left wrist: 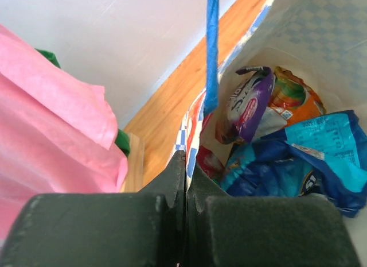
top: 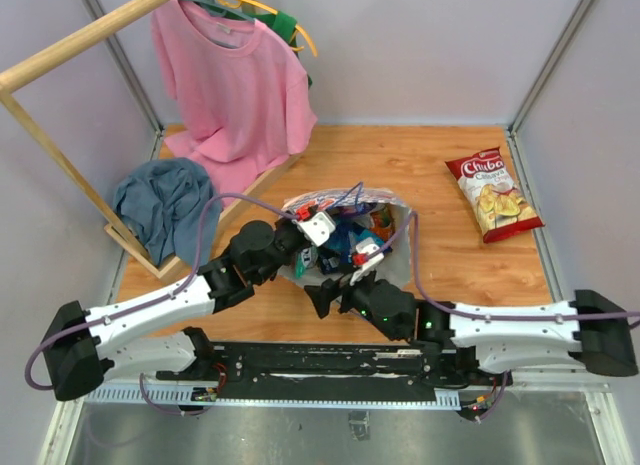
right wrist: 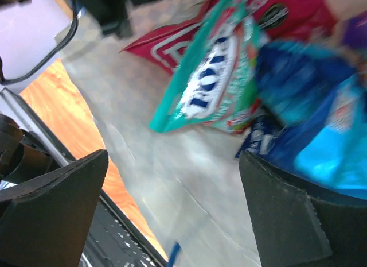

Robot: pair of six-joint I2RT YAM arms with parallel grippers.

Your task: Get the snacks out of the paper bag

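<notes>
One paper bag (top: 325,198), open, mid-table

Left gripper (left wrist: 186,166): jaws closed, pinching the bag's checkered rim. Right gripper (right wrist: 172,161): jaws wide apart, holding nothing, low over the bag's inner paper. Inside the bag: teal packet (right wrist: 212,77), red packet (right wrist: 166,42), blue packets (left wrist: 275,169), purple packet (left wrist: 249,103), orange packet (left wrist: 293,97). Outside: red-white chips packet (top: 493,195) flat on the table (top: 420,155), far right, well apart from the bag

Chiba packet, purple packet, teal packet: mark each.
Chiba packet (top: 493,195), top external view, front middle.
Purple packet (left wrist: 251,101), left wrist view, front face.
Teal packet (right wrist: 211,86), right wrist view, white lettering.
</notes>
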